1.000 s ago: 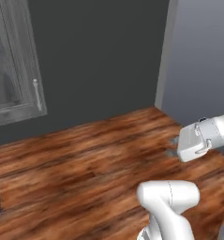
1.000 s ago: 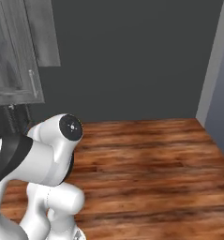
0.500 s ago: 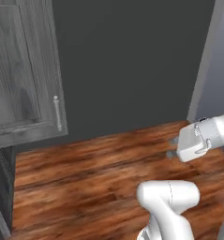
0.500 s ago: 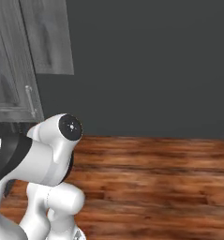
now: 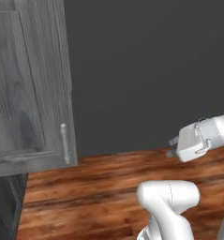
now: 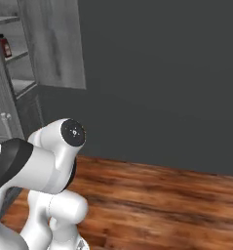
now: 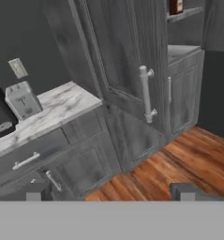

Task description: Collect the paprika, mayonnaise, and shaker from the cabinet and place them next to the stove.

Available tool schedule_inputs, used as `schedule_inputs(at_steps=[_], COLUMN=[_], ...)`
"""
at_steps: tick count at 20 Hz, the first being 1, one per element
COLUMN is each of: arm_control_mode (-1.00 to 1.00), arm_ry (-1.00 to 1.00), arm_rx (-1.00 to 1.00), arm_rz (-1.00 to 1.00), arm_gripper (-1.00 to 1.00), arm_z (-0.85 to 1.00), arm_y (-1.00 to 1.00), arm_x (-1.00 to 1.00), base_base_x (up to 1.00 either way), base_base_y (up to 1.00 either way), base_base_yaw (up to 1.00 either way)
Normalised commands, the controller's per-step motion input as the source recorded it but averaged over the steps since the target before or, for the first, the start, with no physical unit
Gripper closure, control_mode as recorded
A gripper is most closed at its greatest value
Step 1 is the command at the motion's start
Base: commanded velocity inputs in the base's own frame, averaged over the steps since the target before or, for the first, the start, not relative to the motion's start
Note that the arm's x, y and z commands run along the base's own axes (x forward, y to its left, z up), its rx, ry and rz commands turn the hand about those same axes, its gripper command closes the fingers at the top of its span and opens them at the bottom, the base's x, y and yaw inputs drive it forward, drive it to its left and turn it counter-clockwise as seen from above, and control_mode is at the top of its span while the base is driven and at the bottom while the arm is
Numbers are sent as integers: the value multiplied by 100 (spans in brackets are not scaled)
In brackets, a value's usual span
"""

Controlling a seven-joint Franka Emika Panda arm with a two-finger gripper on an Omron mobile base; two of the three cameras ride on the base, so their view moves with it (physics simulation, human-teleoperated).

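Approaching the cabinet is, by our reading, the step in hand, with none of the three items collected yet. Item one, the gripper: its two dark tips stand far apart at the bottom of the hand view, jaws spread wide with nothing between them; in the left base view we see the hand held out over the wood floor, carrying nothing. Item two, the paprika: a small dark red bottle with a black cap on an upper shelf, seen past the open cabinet door in the right base view; the hand view shows its lower part at the top edge, on the same shelf. Mayonnaise and shaker we cannot locate from here. Item three, obstacles: a door with a long metal handle swings out between us and the shelves. Further left, a marble counter carries a toaster above grey drawers. To do this step well, we judge the base should close in on the shelf opening rather than the door face, staying clear of door edge and handle, and we should keep the jaws wide until the bottle sits squarely between the tips.
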Motion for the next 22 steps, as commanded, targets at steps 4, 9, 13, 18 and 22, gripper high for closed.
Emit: schedule_inputs(at_steps=[4, 9, 13, 18, 22], arm_control_mode=[100, 100, 100, 100, 100], arm_ry=[0, 0, 0, 0, 0], arm_rx=[0, 0, 0, 0, 0], arm_rz=[0, 0, 0, 0, 0], arm_gripper=[-100, -100, -100, -100, -100], arm_z=[0, 0, 0, 0, 0], arm_y=[0, 0, 0, 0, 0], arm_x=[0, 0, 0, 0, 0], base_base_x=[96, 95, 88, 59, 47], base_base_y=[-40, -35, -34, -34, -40], base_base_yaw=[32, 32, 33, 36, 38])
